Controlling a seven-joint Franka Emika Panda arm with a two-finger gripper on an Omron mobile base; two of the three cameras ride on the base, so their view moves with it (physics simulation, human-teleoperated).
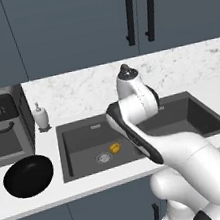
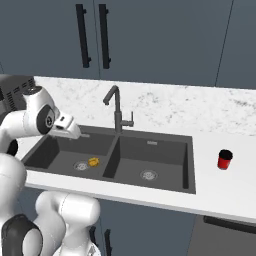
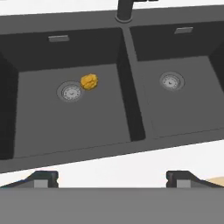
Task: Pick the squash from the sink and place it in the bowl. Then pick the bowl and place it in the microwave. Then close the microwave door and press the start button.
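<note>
lying in the left basin of the sink (image 3: 65, 144), just beside the drain (image 3: 70, 92), the squash (image 3: 89, 81) waits. end effector (image 3: 112, 178) hangs above the desk (image 3: 131, 168) edge, fingertips wide apart, empty. it should descend straight over the squash and close gently.

One small yellow-orange lumpy squash (image 3: 89, 81) is counted, lying in one dark grey double-basin sink (image 3: 127, 131) with two round drains and one tall dark faucet (image 2: 116, 107). One glossy black round bowl (image 1: 28, 177), one small red pot (image 2: 225, 159) and one white soap dispenser (image 1: 41, 116) are seen on the counter.
</note>
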